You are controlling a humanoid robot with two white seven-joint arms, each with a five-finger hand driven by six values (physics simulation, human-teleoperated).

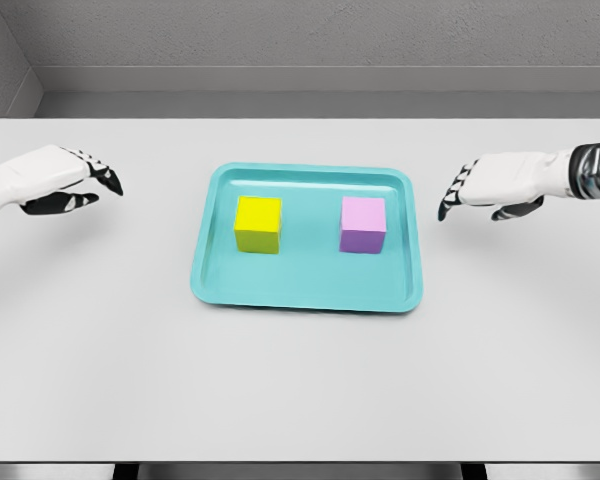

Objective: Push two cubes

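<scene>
Both hands, left hand (65, 180) and right hand (490, 185), hover relaxed and empty; each should sweep inward squarely against its nearer cube, yellow cube (258, 224), purple cube (363, 224).

Tabletop (300, 390): plain pale grey-white, unpatterned, filling most of the frame. Tray (306, 296), centre of frame: uniform turquoise, no markings. Yellow cube (258, 224), left half of the tray: bright yellow top, front face a darker olive-yellow. Purple cube (363, 224), right half of the tray: pale lilac top, front face a deeper violet. Left robot hand (55, 180), left edge of frame: white shell, black thumb and black-and-white banded fingers. Right robot hand (490, 186), right edge of frame: same white and black scheme, dark metallic wrist band. Back wall, top of frame: mottled grey.
</scene>
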